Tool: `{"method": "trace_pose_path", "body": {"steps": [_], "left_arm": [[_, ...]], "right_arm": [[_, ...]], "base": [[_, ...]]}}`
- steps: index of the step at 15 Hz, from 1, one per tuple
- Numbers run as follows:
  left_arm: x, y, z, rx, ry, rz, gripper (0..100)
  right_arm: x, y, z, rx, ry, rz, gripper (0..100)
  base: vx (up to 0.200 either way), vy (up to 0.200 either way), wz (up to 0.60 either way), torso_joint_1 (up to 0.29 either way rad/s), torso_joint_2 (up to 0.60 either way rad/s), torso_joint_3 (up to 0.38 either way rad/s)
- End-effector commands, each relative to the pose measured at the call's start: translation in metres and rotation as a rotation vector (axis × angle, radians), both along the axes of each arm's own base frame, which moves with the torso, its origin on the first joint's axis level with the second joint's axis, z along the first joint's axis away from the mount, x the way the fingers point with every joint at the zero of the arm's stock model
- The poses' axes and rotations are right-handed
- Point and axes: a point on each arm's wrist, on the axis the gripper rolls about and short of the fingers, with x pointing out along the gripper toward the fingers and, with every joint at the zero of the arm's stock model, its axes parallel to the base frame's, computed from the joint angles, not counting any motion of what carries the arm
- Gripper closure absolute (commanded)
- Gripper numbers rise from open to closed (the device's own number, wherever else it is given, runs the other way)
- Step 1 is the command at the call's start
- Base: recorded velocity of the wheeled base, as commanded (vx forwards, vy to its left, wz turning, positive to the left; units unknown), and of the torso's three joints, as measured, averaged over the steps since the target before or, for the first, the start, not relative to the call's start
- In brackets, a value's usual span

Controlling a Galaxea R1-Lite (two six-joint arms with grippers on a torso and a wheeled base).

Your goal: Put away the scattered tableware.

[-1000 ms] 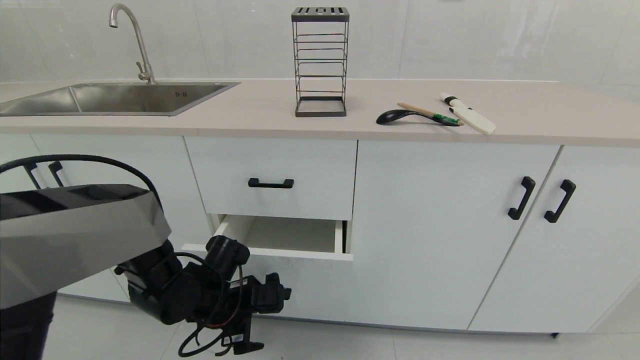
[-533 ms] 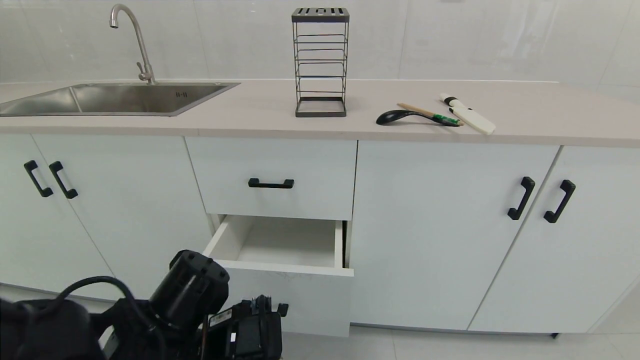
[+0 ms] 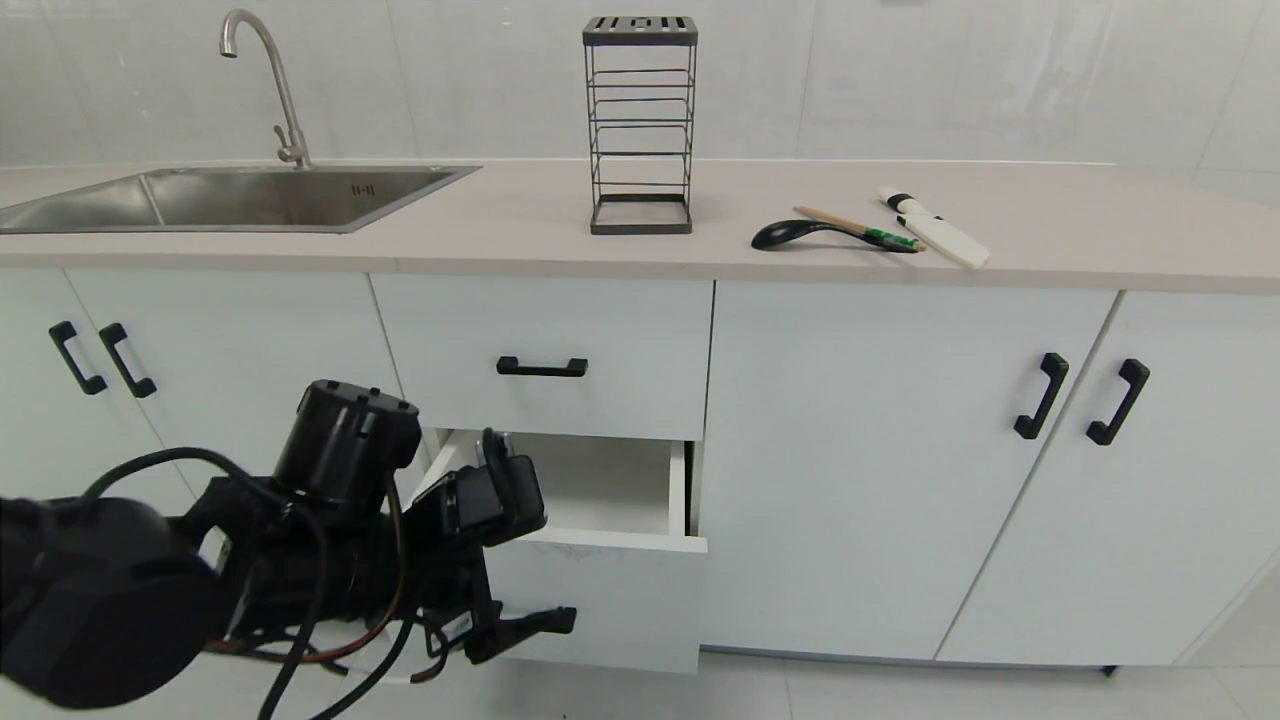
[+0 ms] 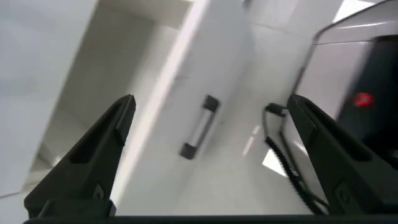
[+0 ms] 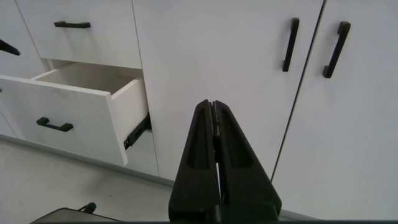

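On the counter at the right lie a black spoon (image 3: 815,233), a wooden stick with a green band (image 3: 862,227) and a white knife with a black collar (image 3: 936,229). A black wire rack (image 3: 640,125) stands at the counter's middle. Below it the lower drawer (image 3: 600,590) is pulled out, its inside bare. My left gripper (image 3: 512,535) is open just in front of the drawer's left part, one finger up and one down. In the left wrist view the left gripper (image 4: 211,102) frames the blurred drawer handle (image 4: 199,127) without touching it. My right gripper (image 5: 214,106) is shut on nothing, low before the cabinet doors.
A steel sink (image 3: 230,195) with a tap (image 3: 265,80) is set in the counter's left part. The upper drawer (image 3: 545,355) is closed. Closed cabinet doors with black handles (image 3: 1040,395) stand at the right, and two more handles (image 3: 100,358) at the left.
The lower drawer has come out farther. My left arm dropped low, then rose, and its gripper now stands open in front of the drawer.
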Motion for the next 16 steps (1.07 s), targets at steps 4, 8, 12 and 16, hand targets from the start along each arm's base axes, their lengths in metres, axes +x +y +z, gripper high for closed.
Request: {"method": "trace_pose_path", "body": {"steps": [4,8,12,16], "left_arm": [[0.055,0.003,-0.058,0.062,0.136,0.016,0],[0.060,0.004,-0.075,0.079,0.176,0.025,0],[0.043,0.003,-0.074,0.065,0.203,-0.026,0],[0.017,0.006,-0.067,0.061,0.200,-0.051,0]], "right_arm": [[0.000,0.000,0.000,0.005,0.002,0.001,100],[0.000,0.000,0.000,0.005,0.002,-0.001,100],[0.000,0.000,0.000,0.007,0.002,-0.001,100],[0.000,0.000,0.000,0.007,0.002,-0.001,100]], "base": [[0.000,0.000,0.00,0.000,0.00,0.000],[0.000,0.000,0.00,0.000,0.00,0.000],[0.000,0.000,0.00,0.000,0.00,0.000],[0.000,0.000,0.00,0.000,0.00,0.000]]}}
